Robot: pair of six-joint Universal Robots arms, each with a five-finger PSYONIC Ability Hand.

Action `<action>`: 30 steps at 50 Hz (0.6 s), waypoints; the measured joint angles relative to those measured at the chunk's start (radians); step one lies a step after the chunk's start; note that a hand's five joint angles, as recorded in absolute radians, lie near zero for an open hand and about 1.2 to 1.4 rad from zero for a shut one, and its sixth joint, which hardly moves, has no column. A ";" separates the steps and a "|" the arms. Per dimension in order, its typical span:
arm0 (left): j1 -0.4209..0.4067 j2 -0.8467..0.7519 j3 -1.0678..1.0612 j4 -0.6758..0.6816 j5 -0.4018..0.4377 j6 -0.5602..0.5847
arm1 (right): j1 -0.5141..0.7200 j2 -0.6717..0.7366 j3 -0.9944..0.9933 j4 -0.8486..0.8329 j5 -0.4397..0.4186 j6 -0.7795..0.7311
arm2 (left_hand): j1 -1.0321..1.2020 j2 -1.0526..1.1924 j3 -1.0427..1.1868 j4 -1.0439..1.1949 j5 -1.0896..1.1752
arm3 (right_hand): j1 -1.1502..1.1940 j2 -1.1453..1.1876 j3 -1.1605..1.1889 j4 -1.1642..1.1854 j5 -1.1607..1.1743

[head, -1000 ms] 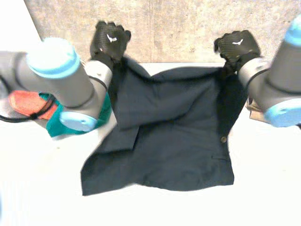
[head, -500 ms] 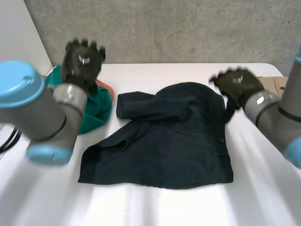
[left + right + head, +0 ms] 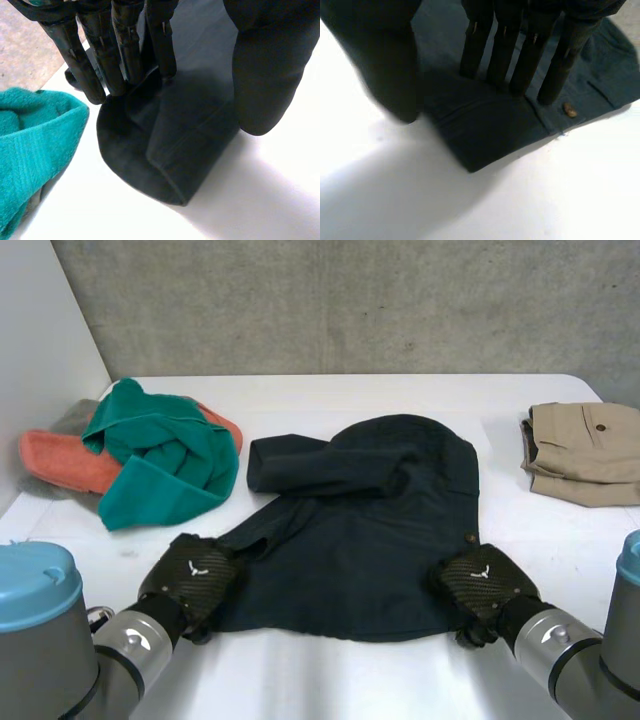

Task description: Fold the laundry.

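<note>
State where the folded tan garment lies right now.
In the head view, the folded tan garment lies far on the robot's right, apart from the dark navy garment in the middle and beyond the right hand.

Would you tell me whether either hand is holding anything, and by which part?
Nothing is gripped: the left hand and right hand rest straight fingers on near corners of the dark garment.

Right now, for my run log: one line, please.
left robot hand: open, navy garment near-left corner | right robot hand: open, near-right corner
</note>
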 measured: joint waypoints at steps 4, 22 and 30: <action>0.022 -0.043 0.011 0.037 -0.003 0.006 | -0.001 0.006 0.008 -0.063 0.005 0.004 | 0.000 0.000 0.000 0.000 0.000 | 0.214 0.258 0.258 0.271 0.252; 0.041 -0.065 0.039 0.111 -0.015 0.016 | -0.005 -0.036 -0.030 -0.088 0.044 -0.006 | 0.613 0.669 0.656 0.678 0.643 | 0.272 0.320 0.325 0.364 0.324; 0.022 0.197 0.053 0.025 -0.018 0.010 | -0.016 -0.234 -0.157 0.076 0.079 -0.049 | 0.613 0.669 0.656 0.678 0.643 | 0.272 0.320 0.355 0.365 0.324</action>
